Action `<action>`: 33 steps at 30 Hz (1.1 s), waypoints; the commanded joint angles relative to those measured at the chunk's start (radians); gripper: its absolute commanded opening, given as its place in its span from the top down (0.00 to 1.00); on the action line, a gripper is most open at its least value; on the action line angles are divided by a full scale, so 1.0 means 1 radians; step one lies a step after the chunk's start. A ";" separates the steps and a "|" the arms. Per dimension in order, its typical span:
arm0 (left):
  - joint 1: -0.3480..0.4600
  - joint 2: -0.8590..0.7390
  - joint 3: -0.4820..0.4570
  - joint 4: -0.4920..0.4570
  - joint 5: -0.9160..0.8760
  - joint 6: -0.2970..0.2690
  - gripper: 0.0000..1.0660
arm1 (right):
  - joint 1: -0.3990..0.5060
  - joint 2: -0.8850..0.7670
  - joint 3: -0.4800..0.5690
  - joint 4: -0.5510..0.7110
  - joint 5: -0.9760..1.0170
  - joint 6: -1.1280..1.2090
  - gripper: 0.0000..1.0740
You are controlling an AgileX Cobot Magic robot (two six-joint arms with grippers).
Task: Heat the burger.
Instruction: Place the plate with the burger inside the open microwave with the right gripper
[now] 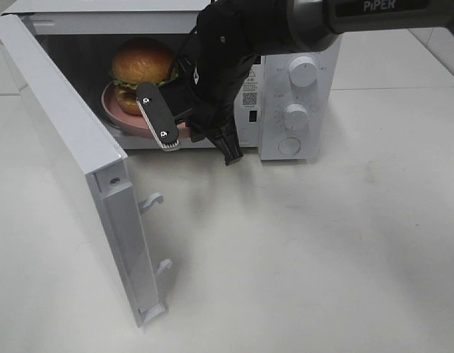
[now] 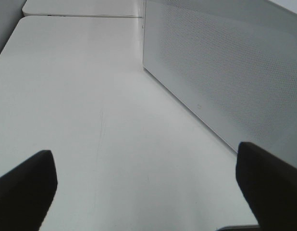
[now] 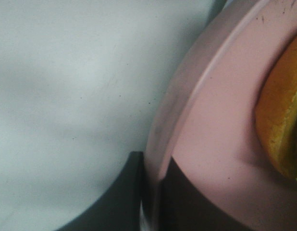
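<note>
One burger (image 1: 141, 62) tops plate (image 1: 115, 112) gripped by right claw (image 1: 169, 139)

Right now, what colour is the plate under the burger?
The plate is pink, clearest in the right wrist view.

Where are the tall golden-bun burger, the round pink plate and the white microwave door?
tall golden-bun burger (image 1: 142, 59): exterior high view, bun's dome.
round pink plate (image 1: 110, 104): exterior high view, left rim.
white microwave door (image 1: 56, 107): exterior high view, panel's middle.

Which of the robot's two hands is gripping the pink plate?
The right hand, shut on the pink plate rim in the microwave; the left hand hangs open over the table.
</note>
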 commanded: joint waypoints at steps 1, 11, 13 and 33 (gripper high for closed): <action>0.001 -0.016 0.003 0.000 -0.014 -0.001 0.13 | -0.005 0.008 -0.051 -0.027 -0.051 0.038 1.00; 0.001 -0.016 0.003 0.000 -0.014 -0.001 0.13 | -0.006 0.110 -0.208 -0.036 -0.023 0.064 1.00; 0.001 -0.016 0.003 0.000 -0.014 -0.001 0.13 | -0.008 0.127 -0.232 -0.039 -0.023 0.064 1.00; 0.001 -0.016 0.003 0.000 -0.014 -0.001 0.13 | -0.037 0.193 -0.295 -0.019 -0.033 0.104 0.63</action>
